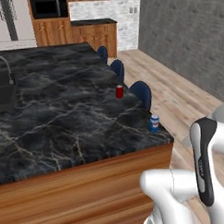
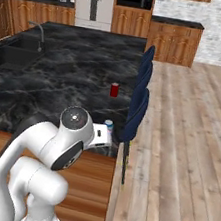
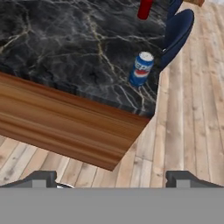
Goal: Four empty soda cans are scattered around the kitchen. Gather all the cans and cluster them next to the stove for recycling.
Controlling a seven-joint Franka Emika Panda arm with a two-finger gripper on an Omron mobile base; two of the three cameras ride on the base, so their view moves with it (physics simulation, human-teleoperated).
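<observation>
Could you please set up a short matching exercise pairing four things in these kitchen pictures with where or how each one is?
Things:
1. blue and white can
2. red can
3. sink
4. gripper

Places or states:
A. set into the far left part of the island top
B. upright near the island's corner, close to the edge
C. open, holding nothing, out past the island's corner, above the wood floor
D. upright farther along the counter, beside the blue stools

Pairs: 1-B, 2-D, 3-A, 4-C
</observation>
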